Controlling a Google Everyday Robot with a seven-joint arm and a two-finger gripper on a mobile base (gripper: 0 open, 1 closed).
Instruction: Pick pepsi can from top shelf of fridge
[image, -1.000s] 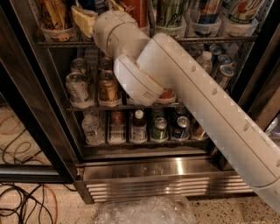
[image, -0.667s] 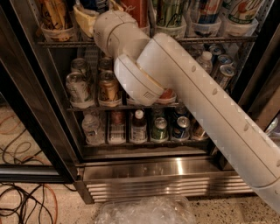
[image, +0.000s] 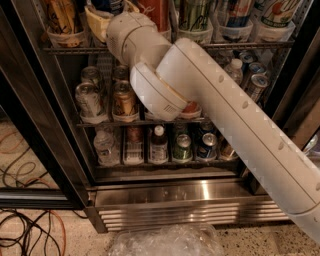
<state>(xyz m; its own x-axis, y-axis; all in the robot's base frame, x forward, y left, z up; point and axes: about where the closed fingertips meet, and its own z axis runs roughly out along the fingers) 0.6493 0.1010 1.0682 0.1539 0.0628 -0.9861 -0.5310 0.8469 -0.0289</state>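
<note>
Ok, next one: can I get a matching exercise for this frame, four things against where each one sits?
Things:
1. green can
2. gold-brown can
3. cables
4. crumpled plastic

Places:
A. floor in front of the fridge
B. lowest rack
C. floor at the left
D. middle rack

Pairs: 1-B, 2-D, 3-C, 4-A.

The gripper is partly in sight, past the end of the arm up at the top shelf.
</note>
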